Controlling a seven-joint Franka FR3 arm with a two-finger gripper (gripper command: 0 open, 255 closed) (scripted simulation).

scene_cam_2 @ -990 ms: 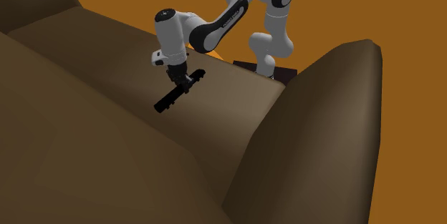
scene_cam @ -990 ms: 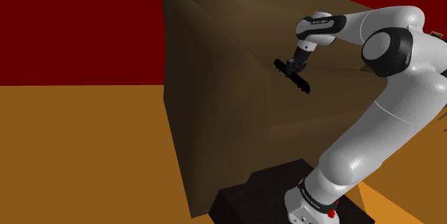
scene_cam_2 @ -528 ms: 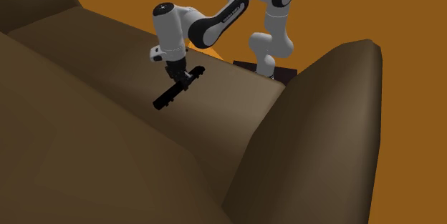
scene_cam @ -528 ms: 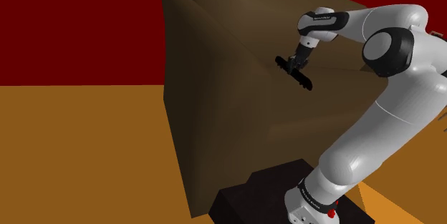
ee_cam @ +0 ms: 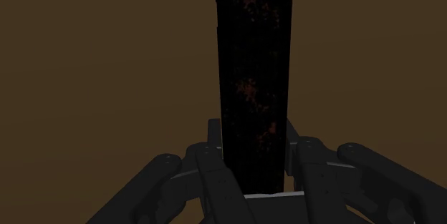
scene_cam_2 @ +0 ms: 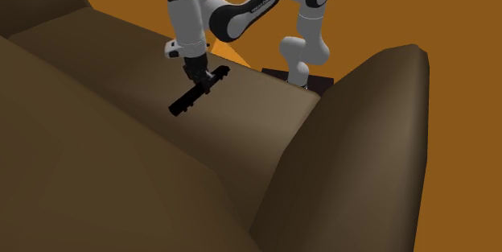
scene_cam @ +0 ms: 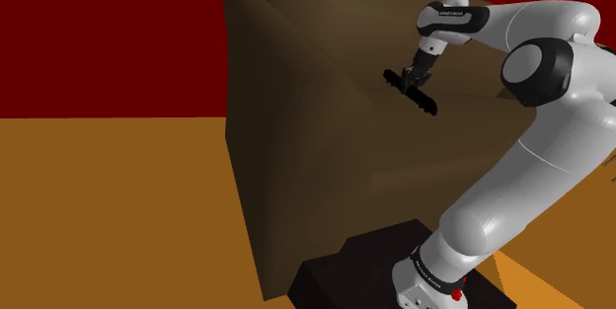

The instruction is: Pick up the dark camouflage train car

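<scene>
Dark train car lengthwise across clamped jaws.

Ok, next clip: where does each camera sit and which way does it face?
Shoulder view: behind the stand, facing the brown sofa and red wall; stand, arm, gripper show.
Second exterior view: above the sofa's backrest, facing the arm across the seat; arm, stand show.
Wrist view: on the hand, looking at sofa fabric; fingers show.
Shared: the clasped dark train car.
</scene>
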